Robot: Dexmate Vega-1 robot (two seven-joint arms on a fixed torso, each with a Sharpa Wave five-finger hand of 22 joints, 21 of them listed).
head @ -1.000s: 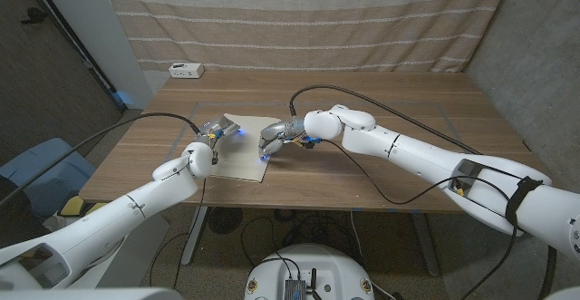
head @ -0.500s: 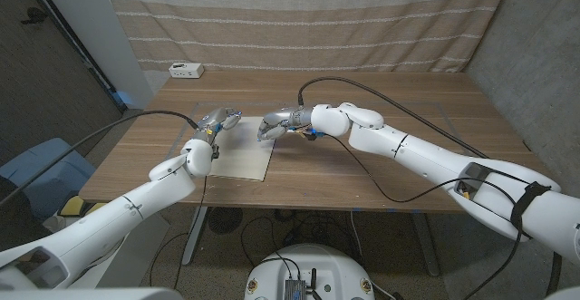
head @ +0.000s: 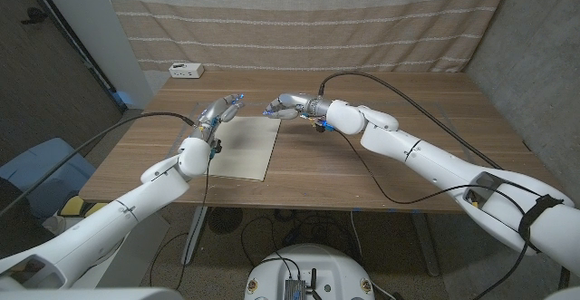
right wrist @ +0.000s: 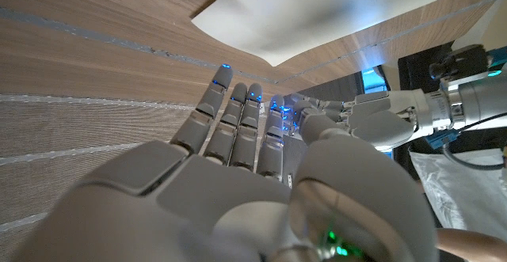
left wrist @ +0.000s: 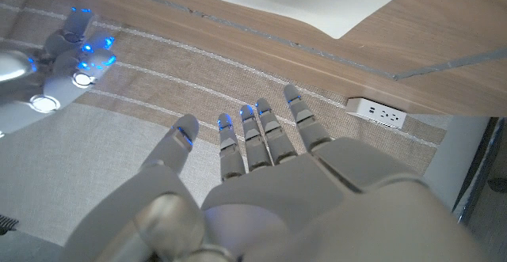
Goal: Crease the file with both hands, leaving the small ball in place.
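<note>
Fingers of left hand (head: 220,111) and right hand (head: 283,106) extended, empty, above file (head: 245,148).

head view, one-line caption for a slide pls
Both robot hands, left and right, hover open at the far corners of the flat file on the wooden table.

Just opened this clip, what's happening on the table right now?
A two-armed robot works over a beige file lying flat on the wooden table. The left hand and right hand are both raised near the file's far edge with fingers extended, holding nothing. No crease is visible from the head view. I can't make out a small ball. A white power strip sits at the table's far left corner.
</note>
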